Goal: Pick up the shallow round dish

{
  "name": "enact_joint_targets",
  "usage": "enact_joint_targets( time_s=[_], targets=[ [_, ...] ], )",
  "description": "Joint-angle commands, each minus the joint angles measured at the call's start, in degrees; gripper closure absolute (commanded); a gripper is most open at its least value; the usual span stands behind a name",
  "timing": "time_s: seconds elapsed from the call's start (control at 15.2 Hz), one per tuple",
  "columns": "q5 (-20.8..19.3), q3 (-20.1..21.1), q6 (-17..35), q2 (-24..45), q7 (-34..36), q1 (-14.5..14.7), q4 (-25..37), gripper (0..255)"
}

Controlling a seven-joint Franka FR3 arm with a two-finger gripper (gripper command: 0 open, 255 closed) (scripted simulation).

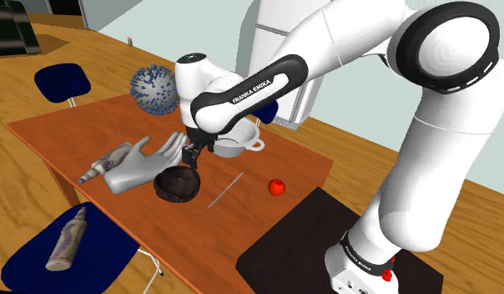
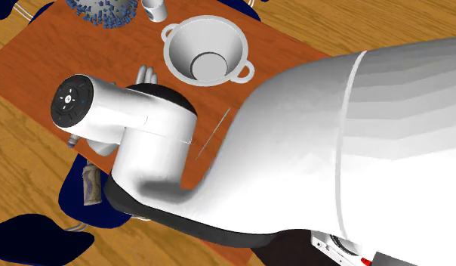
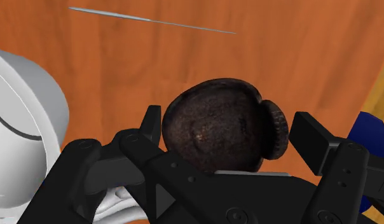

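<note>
Two black fingers (image 3: 309, 135) of the gripper (image 3: 230, 125) stand closest to the wrist camera, spread wide apart. Between them lies the dish (image 3: 210, 124): shallow, round and dark brown, with a small rounded lug on one side. One finger is just beside the rim and the other stands clear of the lug, so the dish is not clasped. Past the dish, a thin grey needle (image 3: 152, 20) lies flat on the orange-brown table (image 3: 299, 57).

In the shoulder view, the white arm (image 1: 359, 58) reaches from the black stand (image 1: 309, 230) at lower right, up and to the left. The gripper points down, low over the dish, which sits near the table's front edge.

- **White model hand (image 1: 142, 165):** lies flat just beside the dish, on the shoulder view's left.
- **Tube (image 1: 104, 163):** lies next to the model hand.
- **White pot (image 1: 242, 144):** has two handles and stands behind the gripper.
- **Spiky blue-grey ball (image 1: 154, 89):** sits at the table's far edge.
- **Small red ball (image 1: 277, 187):** rests to the right of the needle.
- **Far blue chair (image 1: 63, 81):** stands beyond the table's far left.
- **Near blue chair (image 1: 100, 250):** stands at lower left and carries a greyish bottle (image 1: 67, 240).
</note>
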Motion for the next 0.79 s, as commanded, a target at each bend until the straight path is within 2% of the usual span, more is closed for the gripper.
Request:
enact_joint_targets(
  time_s=[0.0, 0.4, 0.73],
  targets=[
    [-2.36, 0.21, 0.07, 4.38, 1.54, 1.40, 3.39, 0],
    [-8.35, -0.62, -0.49, 17.71, 4.16, 6.13, 14.86, 0],
    [-11.86, -1.73, -2.33, 29.04, 4.57, 10.46, 26.38, 0]
  ],
)
